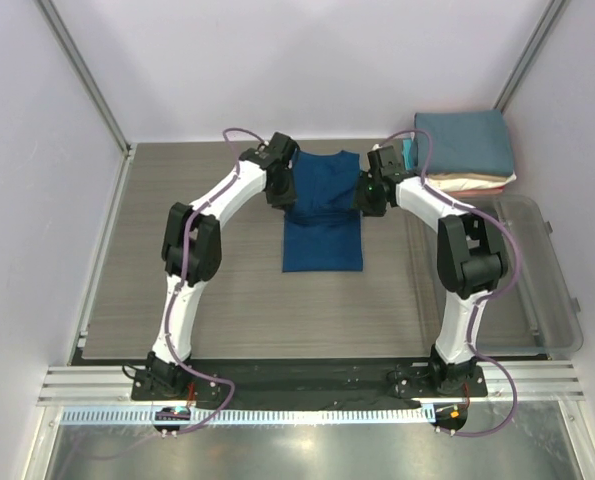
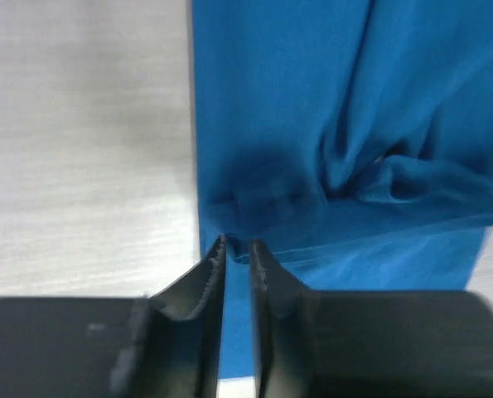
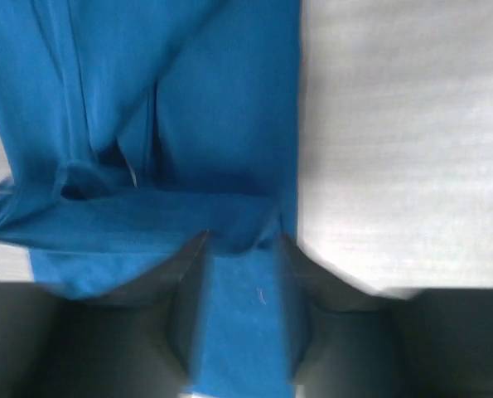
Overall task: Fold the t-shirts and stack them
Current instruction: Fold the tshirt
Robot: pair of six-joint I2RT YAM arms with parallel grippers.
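Note:
The royal-blue tee [image 1: 322,240] lies in a long narrow strip at the table's middle, and its far part is raised and creased. No chest print shows. My left gripper [image 1: 282,190] holds the tee's left edge; in the left wrist view the gripper [image 2: 238,242] has its jaws almost together on blue cloth [image 2: 329,124]. My right gripper [image 1: 370,193] is letting go of the right edge; in the right wrist view the gripper [image 3: 242,236] has its jaws apart over the cloth [image 3: 213,116]. A stack of folded tees [image 1: 465,145], slate-blue on top, sits at the far right.
A clear plastic bin [image 1: 549,275] lies along the table's right edge, just in front of the stack. Pale walls with metal posts close in the table at the back and on both sides. Bare grey table [image 1: 177,300] shows left of and in front of the tee.

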